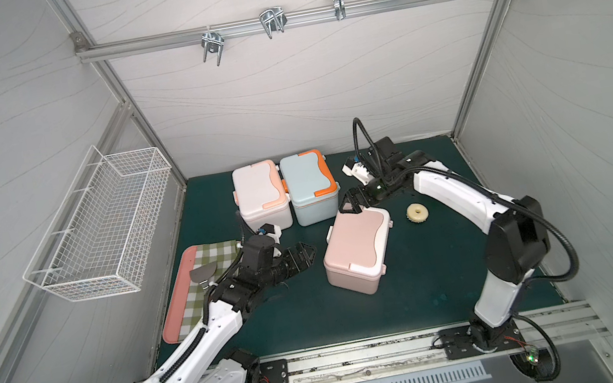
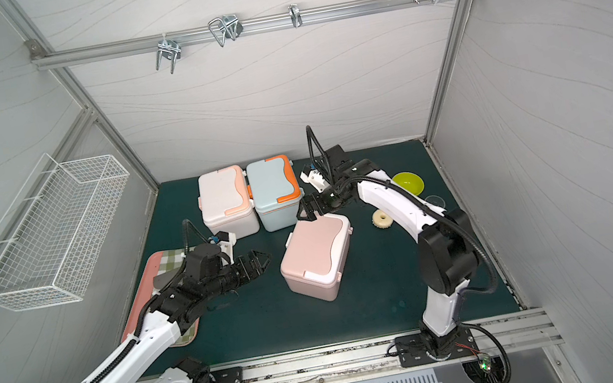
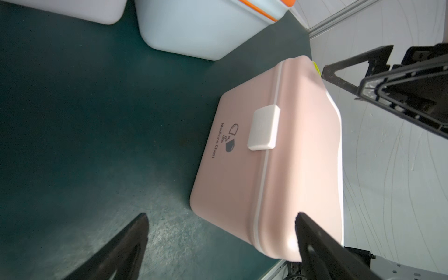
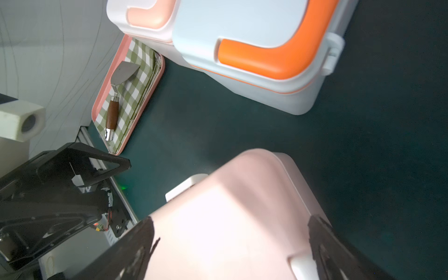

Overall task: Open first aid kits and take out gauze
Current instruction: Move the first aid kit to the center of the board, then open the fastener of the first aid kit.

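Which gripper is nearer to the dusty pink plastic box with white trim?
Right. The right gripper is at the far end of the dusty pink plastic box, open jaws above it. The left gripper is open beside the box, apart from it.

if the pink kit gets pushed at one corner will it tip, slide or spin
The pink kit looks like rigid moulded plastic, so it should keep its shape. Broad and flat on the green mat, it would probably slide and swivel rather than tip. Its white clasp looks shut, so it likely stays closed.
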Motion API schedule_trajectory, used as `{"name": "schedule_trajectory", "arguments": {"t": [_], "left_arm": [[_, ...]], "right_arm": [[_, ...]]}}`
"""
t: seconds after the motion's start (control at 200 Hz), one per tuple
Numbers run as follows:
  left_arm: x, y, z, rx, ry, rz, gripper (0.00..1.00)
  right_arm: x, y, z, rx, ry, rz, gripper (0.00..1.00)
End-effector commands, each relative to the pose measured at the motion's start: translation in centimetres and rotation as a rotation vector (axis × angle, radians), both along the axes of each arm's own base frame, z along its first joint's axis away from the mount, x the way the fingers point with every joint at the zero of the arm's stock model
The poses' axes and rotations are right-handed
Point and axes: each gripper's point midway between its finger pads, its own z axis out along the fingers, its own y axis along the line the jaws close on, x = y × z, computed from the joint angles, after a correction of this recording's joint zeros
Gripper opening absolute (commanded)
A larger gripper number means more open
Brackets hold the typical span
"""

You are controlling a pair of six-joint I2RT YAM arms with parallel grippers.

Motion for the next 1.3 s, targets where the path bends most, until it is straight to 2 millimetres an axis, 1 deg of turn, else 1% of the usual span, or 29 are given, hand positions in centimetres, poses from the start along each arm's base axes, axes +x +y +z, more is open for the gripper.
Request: {"name": "schedule_trajectory", "arguments": {"t": [0.0, 0.105, 0.185, 0.3, 0.465, 0.58, 0.645, 0.68, 0.755, 0.875, 0.935, 1.036, 1.126, 1.211, 1.261, 1.296], "left_arm": [[1.1, -2.2, 3.4, -0.073, -0.095, -0.057, 0.95], [0.8, -4.3, 3.7, -0.109, -0.097, -0.111, 0.95], [0.3, -6.2, 3.5, -0.121, -0.085, -0.157, 0.95], [-1.1, -9.1, 3.4, -0.133, -0.071, -0.234, 0.95], [-3.5, -12.9, 2.9, -0.147, -0.051, -0.307, 0.94], [-5.5, -15.8, 2.9, -0.168, -0.04, -0.366, 0.94], [-6.4, -16.9, 3.1, -0.178, -0.041, -0.388, 0.94], [-6.7, -17.2, 3.3, -0.184, -0.046, -0.397, 0.94], [-6.5, -16.3, 3.1, -0.151, -0.045, -0.362, 0.95], [-5.6, -13.3, 3.2, -0.093, -0.075, -0.282, 0.99], [-5.1, -11.7, 3.0, -0.077, -0.076, -0.244, 0.99], [-4.2, -9.4, 1.9, -0.08, -0.014, -0.204, 0.99], [-3.8, -8.5, 1.4, -0.124, -0.002, -0.209, 0.99], [-3.1, -7.5, 1.0, -0.135, 0.016, -0.178, 0.99], [-2.5, -7.2, 1.1, -0.17, 0.029, -0.171, 0.99], [-2.1, -7.2, 1.0, -0.209, 0.04, -0.168, 0.99]], "right_arm": [[-0.7, -3.0, 1.1, -0.024, -0.051, -0.152, 0.99], [-2.5, -5.4, 0.6, -0.021, -0.066, -0.244, 0.99], [-3.7, -7.3, -0.1, -0.015, -0.042, -0.324, 0.99], [-5.1, -9.0, -1.0, 0.04, 0.002, -0.376, 0.99], [-6.3, -10.4, -1.4, 0.163, 0.062, -0.409, 0.99], [-6.7, -11.1, -1.6, 0.169, 0.057, -0.42, 0.99], [-6.9, -11.2, -1.5, 0.176, 0.052, -0.412, 0.99], [-6.9, -11.1, -1.3, 0.189, 0.052, -0.404, 0.99], [-7.3, -10.5, -0.7, 0.249, 0.073, -0.361, 0.98], [-8.1, -9.5, -0.3, 0.31, 0.103, -0.296, 0.94], [-8.5, -9.2, -0.7, 0.322, 0.124, -0.281, 0.9], [-9.0, -8.6, -1.4, 0.305, 0.148, -0.255, 0.85], [-9.8, -7.7, -2.4, 0.259, 0.166, -0.221, 0.83], [-10.8, -6.4, -3.1, 0.216, 0.176, -0.173, 0.79], [-11.0, -6.3, -3.8, 0.177, 0.171, -0.174, 0.78], [-10.8, -6.6, -4.2, 0.143, 0.16, -0.196, 0.78]]}}
